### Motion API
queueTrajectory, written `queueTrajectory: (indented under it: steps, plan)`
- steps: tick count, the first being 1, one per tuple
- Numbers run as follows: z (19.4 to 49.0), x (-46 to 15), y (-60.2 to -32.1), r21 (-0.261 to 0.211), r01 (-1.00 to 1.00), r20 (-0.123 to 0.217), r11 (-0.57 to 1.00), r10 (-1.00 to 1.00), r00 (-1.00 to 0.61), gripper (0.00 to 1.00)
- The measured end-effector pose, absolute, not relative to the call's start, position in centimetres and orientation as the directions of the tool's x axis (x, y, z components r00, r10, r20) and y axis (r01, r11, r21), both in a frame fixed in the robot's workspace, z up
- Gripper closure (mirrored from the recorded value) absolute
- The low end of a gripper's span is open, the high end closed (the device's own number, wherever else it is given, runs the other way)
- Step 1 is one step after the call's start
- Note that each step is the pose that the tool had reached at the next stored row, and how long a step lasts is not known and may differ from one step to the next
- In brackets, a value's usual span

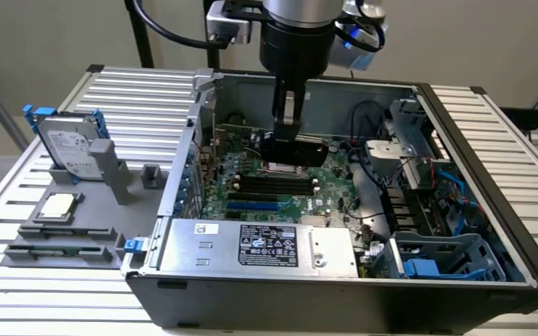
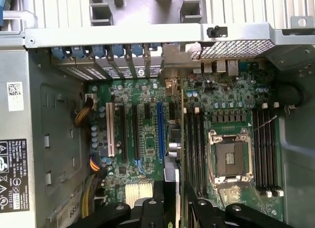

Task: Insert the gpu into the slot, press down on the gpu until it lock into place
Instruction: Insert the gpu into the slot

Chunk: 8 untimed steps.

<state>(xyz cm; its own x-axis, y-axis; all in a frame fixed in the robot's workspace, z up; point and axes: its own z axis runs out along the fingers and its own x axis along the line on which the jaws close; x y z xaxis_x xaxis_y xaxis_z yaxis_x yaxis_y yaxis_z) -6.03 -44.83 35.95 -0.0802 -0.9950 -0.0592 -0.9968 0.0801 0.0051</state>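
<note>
The pincer (image 1: 290, 133) is clamped on the gpu (image 1: 299, 150), held apart from the slot (image 1: 253, 206); the power supply label (image 1: 267, 245) is visible.

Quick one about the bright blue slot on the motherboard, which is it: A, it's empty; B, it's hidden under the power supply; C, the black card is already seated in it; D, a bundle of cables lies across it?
A: the slot shows its groove bare along its length, and the gripper holds the gpu above the board, nearer the black memory slots, not in the slot.
</note>
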Motion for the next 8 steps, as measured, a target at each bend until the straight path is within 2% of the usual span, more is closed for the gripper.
queueTrajectory:
  steps: [8]
  plan:
    - [34.5, -6.7, -45.3, 0.005, -0.998, -0.062, 0.07, -0.996, -0.07, 0.74]
